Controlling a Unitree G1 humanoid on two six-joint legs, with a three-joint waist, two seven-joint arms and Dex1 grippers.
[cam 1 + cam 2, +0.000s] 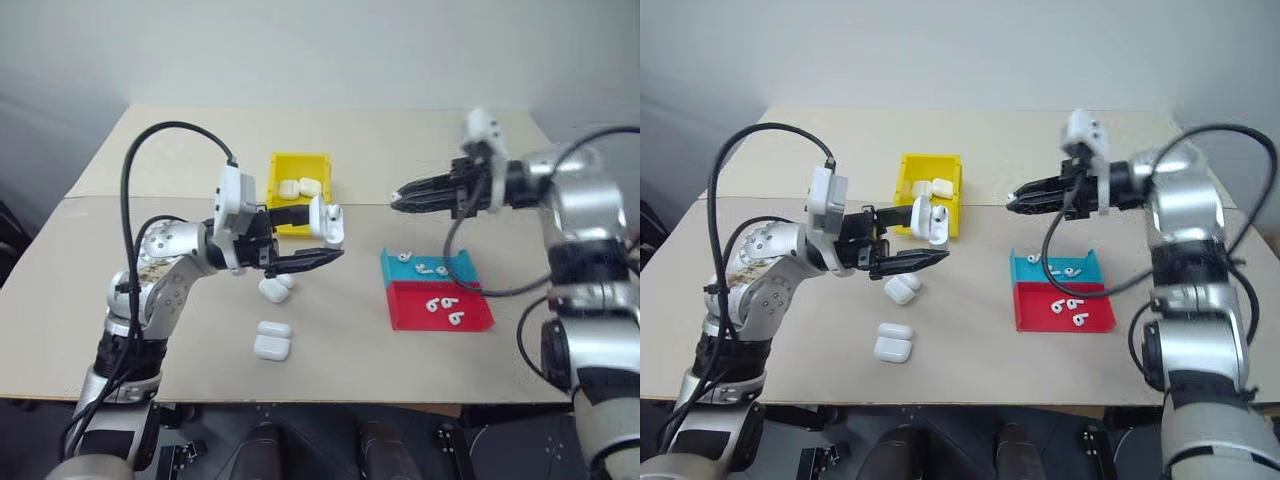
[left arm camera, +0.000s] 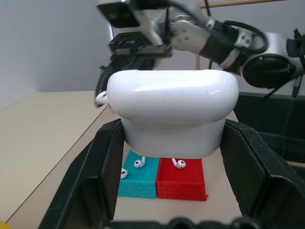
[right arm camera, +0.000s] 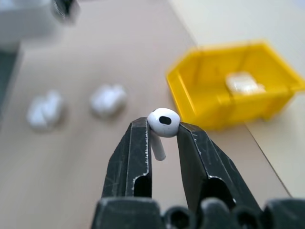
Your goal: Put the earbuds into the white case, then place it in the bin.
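While pinched, glossy comma-shaped earbud (image 3: 163, 125), rounded white case (image 2: 172, 112)

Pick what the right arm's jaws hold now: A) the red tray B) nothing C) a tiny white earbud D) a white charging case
C: in the right wrist view the right gripper is shut on a tiny glossy white earbud, stem hanging down between the two black fingers.

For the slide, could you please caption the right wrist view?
Right gripper pinches a white earbud above the table, yellow bin beyond.
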